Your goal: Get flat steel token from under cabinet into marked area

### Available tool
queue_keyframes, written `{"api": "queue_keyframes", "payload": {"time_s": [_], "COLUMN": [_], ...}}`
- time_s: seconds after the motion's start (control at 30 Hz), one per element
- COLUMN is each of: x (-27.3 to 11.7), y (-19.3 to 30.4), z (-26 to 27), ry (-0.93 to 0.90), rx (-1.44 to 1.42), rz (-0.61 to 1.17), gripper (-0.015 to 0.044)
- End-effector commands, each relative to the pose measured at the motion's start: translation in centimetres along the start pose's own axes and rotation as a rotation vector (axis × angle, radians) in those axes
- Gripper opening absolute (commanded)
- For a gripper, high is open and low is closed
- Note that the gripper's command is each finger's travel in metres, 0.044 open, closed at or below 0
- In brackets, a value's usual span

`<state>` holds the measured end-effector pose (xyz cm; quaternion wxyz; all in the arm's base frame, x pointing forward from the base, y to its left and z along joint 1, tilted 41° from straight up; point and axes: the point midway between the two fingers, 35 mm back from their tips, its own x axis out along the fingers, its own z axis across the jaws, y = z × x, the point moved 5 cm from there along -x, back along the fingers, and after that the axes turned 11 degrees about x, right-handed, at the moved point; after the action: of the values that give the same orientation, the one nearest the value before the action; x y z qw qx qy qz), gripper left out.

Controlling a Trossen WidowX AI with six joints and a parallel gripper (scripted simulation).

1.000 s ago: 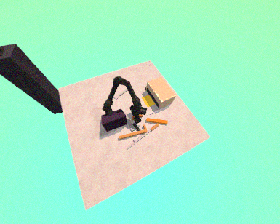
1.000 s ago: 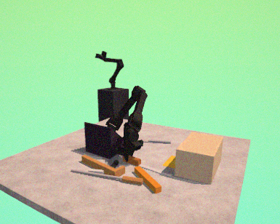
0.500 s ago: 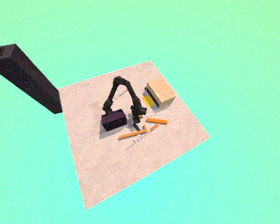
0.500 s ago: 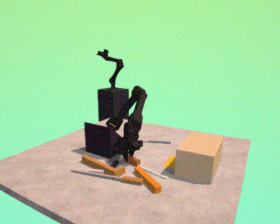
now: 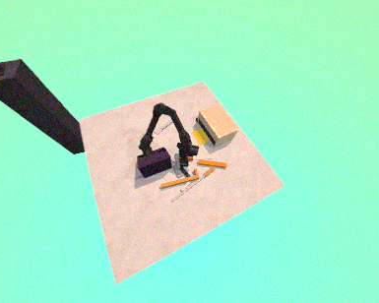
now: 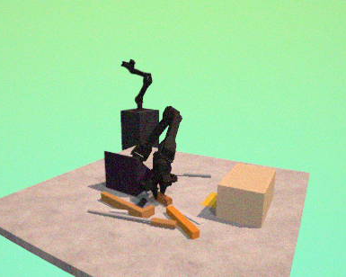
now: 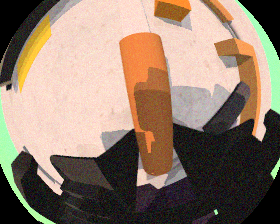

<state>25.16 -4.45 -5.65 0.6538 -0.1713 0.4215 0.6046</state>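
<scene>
My gripper [image 5: 185,161] [image 6: 159,195] [image 7: 152,129] points down and is shut on the orange handle [image 6: 164,199] [image 7: 143,60] of a thin-rod tool, low over the table. Its thin rod runs away from the fingers in the wrist view. The tan cabinet [image 5: 219,123] [image 6: 242,202] stands off to one side. The yellow marked area [image 5: 200,137] [image 6: 208,201] [image 7: 33,50] lies in front of it. The steel token cannot be made out in any view.
An orange bar [image 5: 212,163] [image 6: 182,221] [image 7: 172,10], an L-shaped orange piece [image 5: 178,182] [image 6: 118,201] [image 7: 250,85], another orange-handled rod [image 5: 210,171] [image 6: 164,223] and a small black piece [image 6: 142,201] [image 7: 226,107] lie near the gripper. A dark box [image 5: 155,162] [image 6: 123,173] stands by the arm's base.
</scene>
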Motion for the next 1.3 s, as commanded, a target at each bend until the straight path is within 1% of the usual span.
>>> {"api": "queue_keyframes", "payload": {"time_s": [0.0,0.57,1.27], "x": [-0.1,-0.1,-0.1], "y": [-0.1,-0.1,0.5], "z": [0.0,0.0,2.6], "ry": [-0.001,-0.001,-0.003], "rx": [0.036,0.171,0.200], "rz": [-0.004,-0.003,-0.003], "gripper": [0.0000,0.0000,0.0000]}}
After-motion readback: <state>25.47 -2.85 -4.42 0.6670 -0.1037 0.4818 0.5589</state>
